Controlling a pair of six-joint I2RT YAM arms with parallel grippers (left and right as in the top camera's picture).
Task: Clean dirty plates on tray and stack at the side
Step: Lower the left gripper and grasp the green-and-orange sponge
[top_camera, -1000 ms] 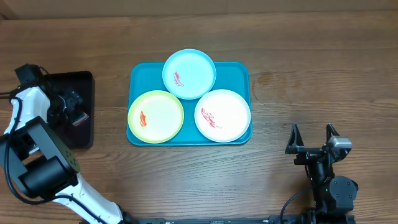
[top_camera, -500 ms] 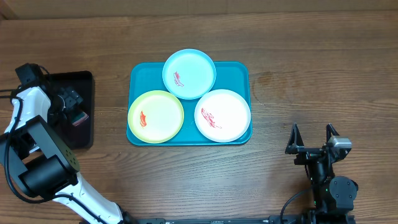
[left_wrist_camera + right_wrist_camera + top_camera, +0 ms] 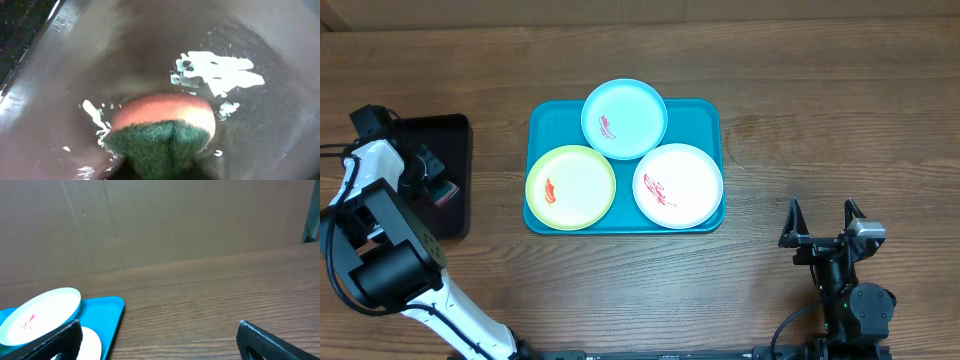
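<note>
To my left a narrow glossy black plastic tray (image 3: 457, 140) sits on the brown wooden counter (image 3: 820, 90). In it I see an orange sponge with a green scouring side (image 3: 165, 127), with white foamy splashes (image 3: 220, 75) near it.

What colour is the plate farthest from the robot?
The plate is light blue, smeared red; best seen overhead.

The place was a robotics lab test bench. A brown wood-grain tabletop (image 3: 820, 120) filled the overhead view, with a white-and-black robot arm (image 3: 390, 270) at its left edge and a smaller black robot arm (image 3: 840, 270) at its near right. A plain brown cardboard-like panel (image 3: 175, 220) backed the table. Staged props lay out: a large turquoise rectangular plastic tray (image 3: 550, 125) bearing three round plastic plates (image 3: 678, 185), and a narrow black plastic tray (image 3: 458, 140) holding an orange sponge with a green scouring face (image 3: 165, 125).
</note>
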